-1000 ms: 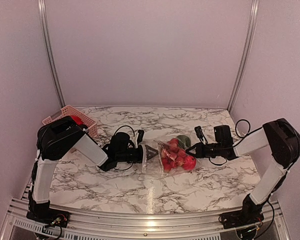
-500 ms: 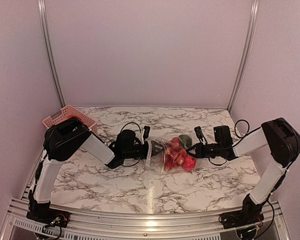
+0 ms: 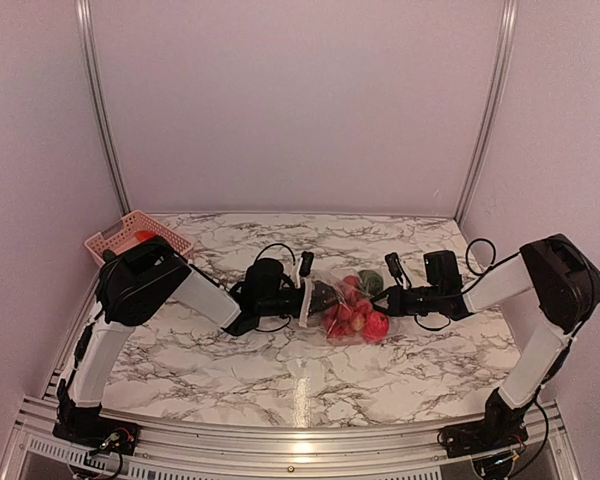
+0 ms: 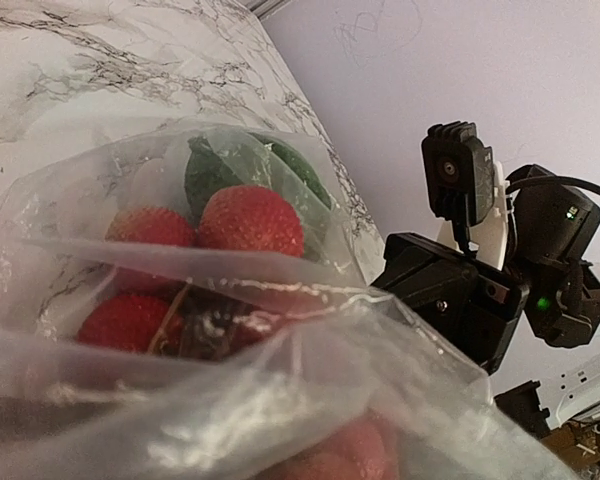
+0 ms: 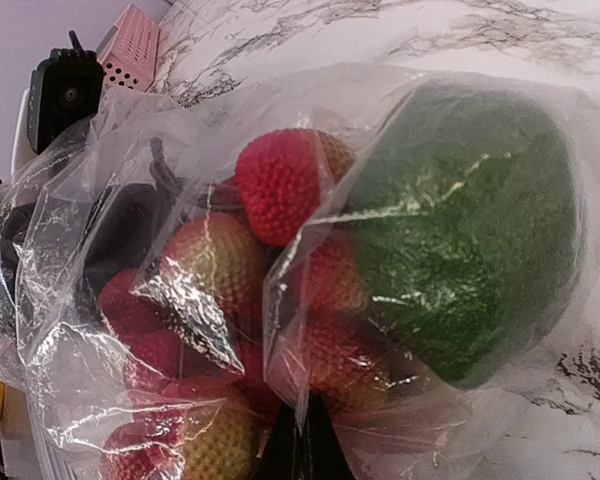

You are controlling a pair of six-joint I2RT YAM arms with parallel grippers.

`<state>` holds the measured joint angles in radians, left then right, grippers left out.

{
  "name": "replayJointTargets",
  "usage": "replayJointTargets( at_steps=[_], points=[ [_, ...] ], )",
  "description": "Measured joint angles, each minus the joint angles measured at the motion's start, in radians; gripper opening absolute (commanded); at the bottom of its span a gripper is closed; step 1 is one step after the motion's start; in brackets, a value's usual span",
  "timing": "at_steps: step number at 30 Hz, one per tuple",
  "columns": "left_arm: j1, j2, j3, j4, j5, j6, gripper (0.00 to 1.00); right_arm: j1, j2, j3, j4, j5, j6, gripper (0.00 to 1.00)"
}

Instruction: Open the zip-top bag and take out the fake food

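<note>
Well right of the pink basket (image 3: 115, 232), the left tool (image 3: 320, 297) sits in the mouth of the zip-top bag (image 3: 332, 288), and plastic hides how wide it gapes. The clear, crinkled bag lies on the marble bench (image 3: 280, 380), long axis left to right, mouth toward the basket, bulging with the fake food (image 3: 358, 318), red berries and one dark green piece. Farthest from the basket, the right tool (image 3: 388, 300) pinches the bag's far end, fingers squeezed together.
</note>
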<state>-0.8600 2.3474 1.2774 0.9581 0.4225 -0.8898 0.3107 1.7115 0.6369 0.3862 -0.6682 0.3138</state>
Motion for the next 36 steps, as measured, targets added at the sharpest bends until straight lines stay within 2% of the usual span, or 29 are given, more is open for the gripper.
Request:
replayJointTargets(
  at_steps=[1, 3, 10, 18, 28, 36],
  points=[
    [0.0, 0.003, 0.005, -0.004, -0.001, 0.0, 0.45, 0.002, 0.0, 0.0, 0.0, -0.001, 0.0, 0.0],
    [0.0, 0.004, 0.01, -0.019, -0.005, 0.001, 0.34, 0.002, 0.0, 0.0, 0.0, -0.001, 0.0, 0.0],
    [0.002, -0.014, -0.031, -0.019, -0.03, 0.017, 0.06, -0.001, -0.005, 0.0, -0.004, -0.001, -0.001, 0.0],
    [0.01, -0.092, -0.182, 0.027, -0.063, 0.017, 0.0, -0.028, -0.067, -0.041, -0.001, 0.008, 0.012, 0.0],
    [0.011, -0.192, -0.392, 0.168, -0.083, -0.014, 0.0, -0.047, -0.091, -0.062, 0.0, 0.06, 0.037, 0.0],
    [0.011, -0.34, -0.583, 0.259, -0.12, -0.025, 0.0, -0.053, -0.091, -0.064, -0.002, 0.111, 0.054, 0.0]
  ],
)
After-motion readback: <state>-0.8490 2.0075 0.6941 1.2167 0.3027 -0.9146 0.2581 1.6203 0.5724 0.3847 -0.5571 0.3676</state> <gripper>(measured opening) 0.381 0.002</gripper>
